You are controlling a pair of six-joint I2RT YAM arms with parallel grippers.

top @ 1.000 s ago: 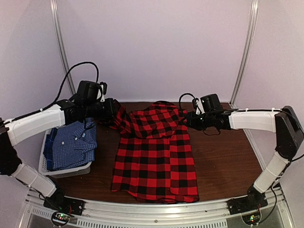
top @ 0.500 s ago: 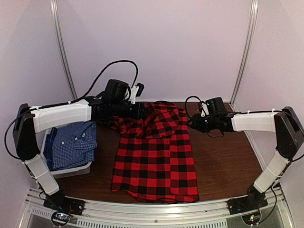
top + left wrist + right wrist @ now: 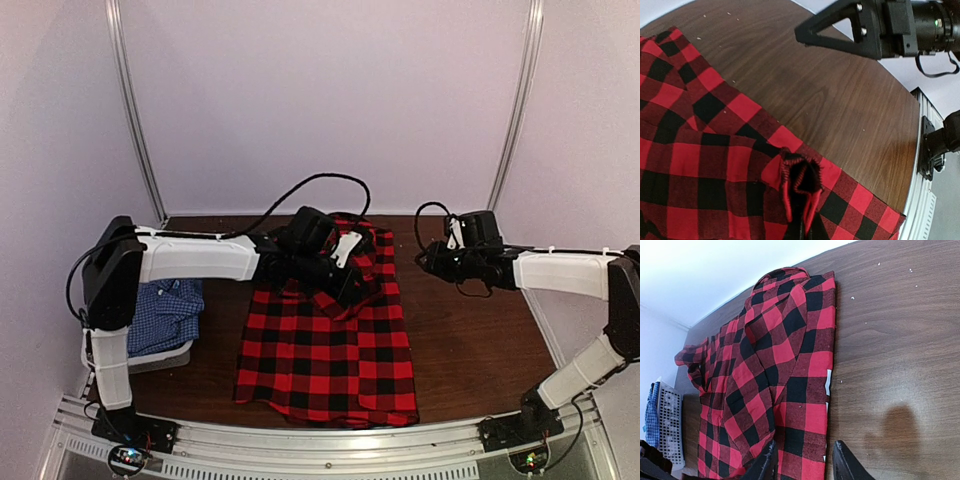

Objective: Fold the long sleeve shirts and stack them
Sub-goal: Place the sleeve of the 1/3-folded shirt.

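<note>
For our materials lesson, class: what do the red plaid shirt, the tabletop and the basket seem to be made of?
Red plaid shirt: soft woven cloth, matte; it creases and bunches.
Tabletop: dark brown wood or wood-look laminate, faint sheen; grain lines show.
Basket: pale plastic, probably; moulded lattice wall.

The top external camera looks down from above and behind the arm bases over the whole wooden table (image 3: 470, 330). The left wrist camera hangs close over the red-and-black plaid shirt (image 3: 695, 165), facing the right arm (image 3: 900, 25). The right wrist camera, farther off, takes in most of the same shirt.
</note>
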